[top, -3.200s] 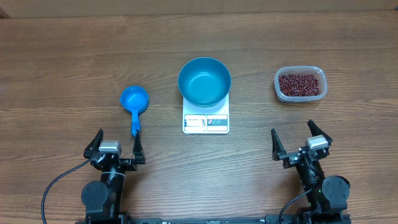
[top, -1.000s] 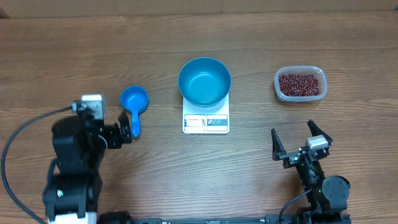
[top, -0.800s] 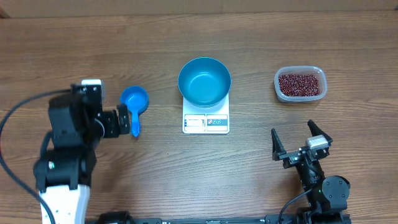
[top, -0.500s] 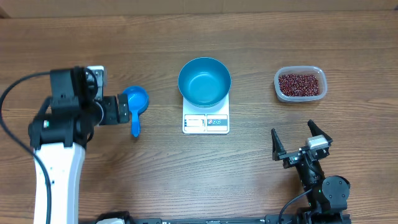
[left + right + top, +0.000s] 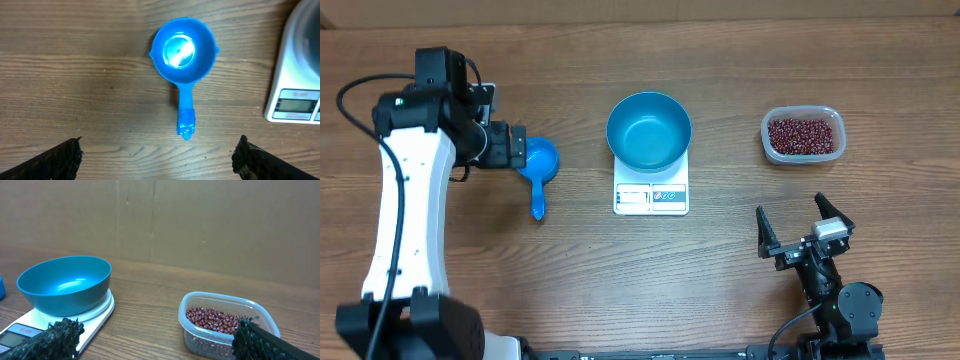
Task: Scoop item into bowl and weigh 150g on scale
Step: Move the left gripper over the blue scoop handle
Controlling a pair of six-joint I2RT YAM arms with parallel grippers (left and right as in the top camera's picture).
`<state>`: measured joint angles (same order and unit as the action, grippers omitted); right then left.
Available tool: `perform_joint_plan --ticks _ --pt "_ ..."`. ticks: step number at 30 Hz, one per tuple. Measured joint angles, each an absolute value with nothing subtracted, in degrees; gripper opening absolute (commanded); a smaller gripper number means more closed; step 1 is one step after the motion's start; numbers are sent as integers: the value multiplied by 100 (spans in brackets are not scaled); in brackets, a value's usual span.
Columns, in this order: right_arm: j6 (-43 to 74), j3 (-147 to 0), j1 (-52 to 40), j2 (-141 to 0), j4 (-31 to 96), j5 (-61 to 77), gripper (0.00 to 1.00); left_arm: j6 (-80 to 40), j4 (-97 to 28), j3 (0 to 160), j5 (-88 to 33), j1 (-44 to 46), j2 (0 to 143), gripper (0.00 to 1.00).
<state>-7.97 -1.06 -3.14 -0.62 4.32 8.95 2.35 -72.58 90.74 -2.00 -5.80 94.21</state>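
The table [image 5: 640,290] is carrying everything. The left arm [image 5: 405,200] is reaching out over it, and the left claw [image 5: 157,160] is hanging above the wood with its fingers spread wide, holding nothing. The right claw [image 5: 792,222] is hovering near the table's front edge, its fingers also spread wide and empty.

The bowl [image 5: 649,131] is sitting upright on the scale [image 5: 651,198], empty inside. From the left claw the pair is lying off to the right, with only a part of each showing at the edge of the wrist view. From the right claw they are standing ahead and to the left.

The tub [image 5: 766,140] is standing ahead of the right claw, a little to its right, well apart from the bowl.

The scoop [image 5: 184,52] is lying flat below the left claw, midway between the two fingers in the wrist view – cup farther out, handle pointing back toward the claw, no finger touching it.

The beans [image 5: 804,136] are lying in a loose heap inside the tub – ahead of the right claw and far across from the left one.
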Motion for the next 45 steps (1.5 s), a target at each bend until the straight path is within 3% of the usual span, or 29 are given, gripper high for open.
perform_joint_plan --ticks 24,45 --pt "-797 -106 -314 -62 429 893 100 493 -6816 9120 -235 -803 11139 99" --pt "-799 -106 -314 -62 429 895 100 493 -6274 9122 -237 -803 11631 100"
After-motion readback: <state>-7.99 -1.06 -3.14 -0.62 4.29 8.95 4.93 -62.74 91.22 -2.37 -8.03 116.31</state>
